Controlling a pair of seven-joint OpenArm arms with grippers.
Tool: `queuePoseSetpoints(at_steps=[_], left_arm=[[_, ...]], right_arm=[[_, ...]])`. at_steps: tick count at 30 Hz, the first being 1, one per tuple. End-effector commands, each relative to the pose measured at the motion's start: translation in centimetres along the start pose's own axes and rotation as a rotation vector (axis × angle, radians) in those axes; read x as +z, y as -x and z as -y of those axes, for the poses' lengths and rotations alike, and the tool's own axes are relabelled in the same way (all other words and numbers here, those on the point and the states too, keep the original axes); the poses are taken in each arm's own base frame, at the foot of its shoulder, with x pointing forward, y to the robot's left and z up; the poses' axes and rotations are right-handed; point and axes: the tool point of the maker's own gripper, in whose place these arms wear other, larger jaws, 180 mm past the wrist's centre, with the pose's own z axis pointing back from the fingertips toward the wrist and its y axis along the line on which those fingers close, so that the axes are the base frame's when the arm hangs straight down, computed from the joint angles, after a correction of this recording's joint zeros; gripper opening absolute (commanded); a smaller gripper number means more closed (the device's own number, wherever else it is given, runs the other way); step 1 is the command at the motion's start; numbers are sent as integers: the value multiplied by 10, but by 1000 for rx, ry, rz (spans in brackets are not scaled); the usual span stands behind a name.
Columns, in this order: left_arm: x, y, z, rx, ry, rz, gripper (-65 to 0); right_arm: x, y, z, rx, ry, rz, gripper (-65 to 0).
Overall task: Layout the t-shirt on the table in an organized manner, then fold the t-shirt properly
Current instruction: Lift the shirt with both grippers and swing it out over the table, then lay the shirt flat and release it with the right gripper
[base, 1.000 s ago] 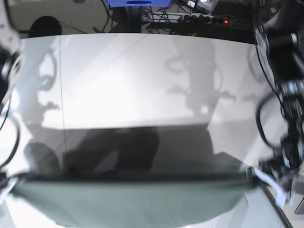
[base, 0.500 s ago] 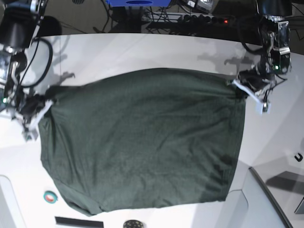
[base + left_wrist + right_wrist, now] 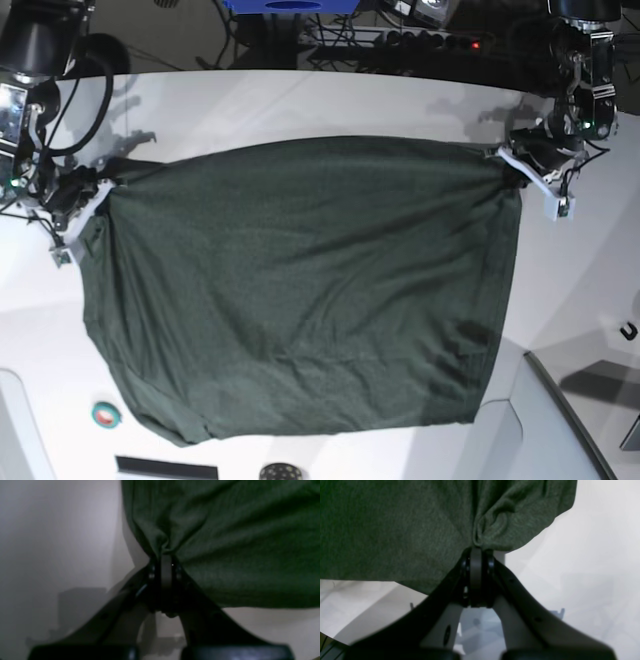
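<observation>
Fingers (image 3: 166, 572) of the left gripper (image 3: 166, 562) are pressed fully together on a bunched corner of the t-shirt (image 3: 300, 290), with folds of green knit fanning out from the pinch. On the other arm, the right gripper (image 3: 476, 552) is likewise clamped tight, its fingers (image 3: 475, 575) meeting on a gathered lump of the same cloth at the opposite corner.

From the base view, two grippers hold one t-shirt: the left gripper at the frame's right side and the right gripper at the frame's left. Between them, the garment's far edge runs in a nearly straight line.

From that edge the dark green cloth spreads toward the camera over the table (image 3: 300, 100), lightly wrinkled, its near hem curving close to the front of the white top. One table is visible, with its far curved edge bare.

Near the front-left corner lies one small teal ring (image 3: 105, 414) with a red centre, just beside the hem.
</observation>
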Motion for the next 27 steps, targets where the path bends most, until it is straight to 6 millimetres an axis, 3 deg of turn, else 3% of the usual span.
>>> queuePoseSetpoints(at_steps=[1,6,8,19,27], left_arm=[[5,-15,-8,-12,-15,41,-650],[24,-24,-36,5,-81,81,-650],[28,-29,-38,-13,-84,90,-650],[28,3,-32,-33,-70,9,-650],[28,5,-32,-31,-72,1,-650]], right_arm=[[7,-17,9,7,19,50,-648],[11,-17,19,21,40,46,-648],[12,-18,20,23,43,46,-648],[16,3,7,36,33,26,-648],[16,14,5,40,30,10,-648]])
